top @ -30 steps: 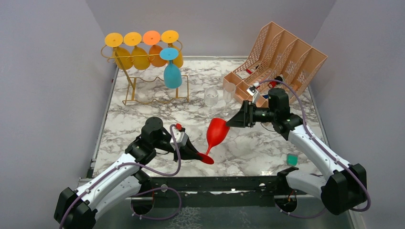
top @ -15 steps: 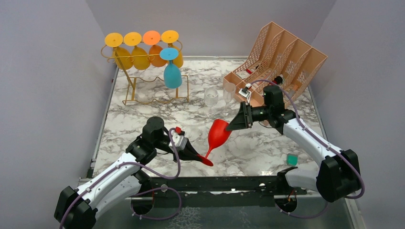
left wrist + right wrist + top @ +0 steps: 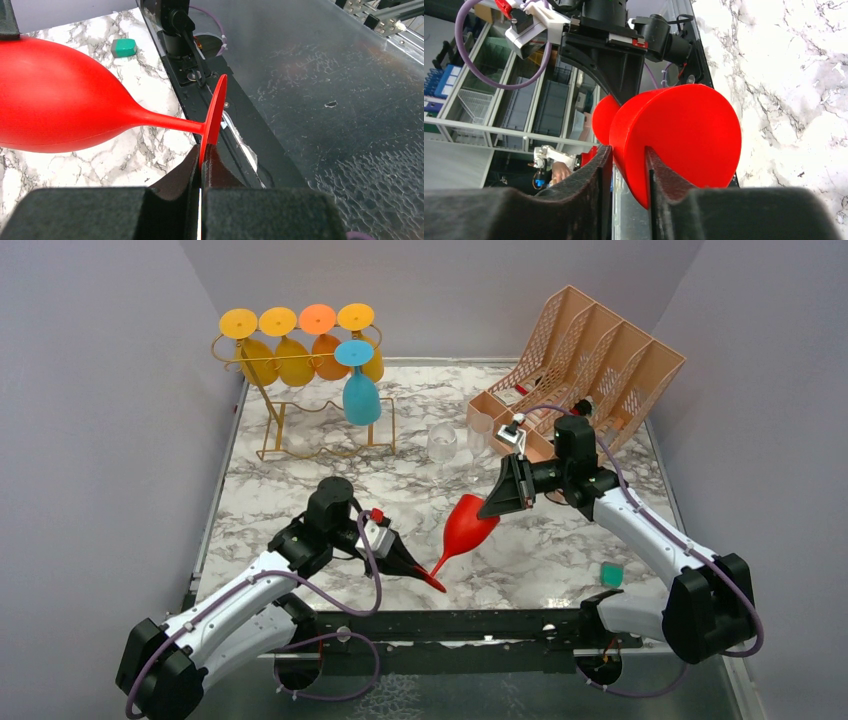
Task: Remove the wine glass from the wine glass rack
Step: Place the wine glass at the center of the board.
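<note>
- The red wine glass (image 3: 468, 525) is off the rack, tilted between the two arms over the near middle of the marble table (image 3: 300, 490). Its bowl points up toward the far right and its foot points down toward the near edge.
- The left gripper (image 3: 421, 573) is clamped on the edge of the glass's flat foot.
- The right gripper (image 3: 491, 507) is at the bowl's mouth, with the rim wall between its two fingers and the fingers still closing.
- The wine glass rack (image 3: 279, 430) stands at the far left corner, well apart from the red glass. Four yellow and orange glasses (image 3: 300, 360) hang upside down along its top rail, and a blue glass (image 3: 361, 398) hangs lower at the front.
- The peach file organizer (image 3: 600, 350) leans back at the far right. A few small red and white items lie in its low front part, too small to tell apart.
- Clear glasses (image 3: 442, 443) stand upright on the marble just left of the organizer.
- A small green block (image 3: 611, 574) lies beside the right arm's base.
- Only the top view takes in the rack, the organizer and the clear glasses.
- The left wrist view alone shows the foot of the glass (image 3: 60, 100) edge-on, pinched between the closed fingers of the left gripper (image 3: 201, 155). The green block (image 3: 123, 47) lies beyond.
- The right wrist view alone shows the right gripper (image 3: 626, 160) astride the rim of the glass (image 3: 689, 135), and shelves of storage bins past the table.
</note>
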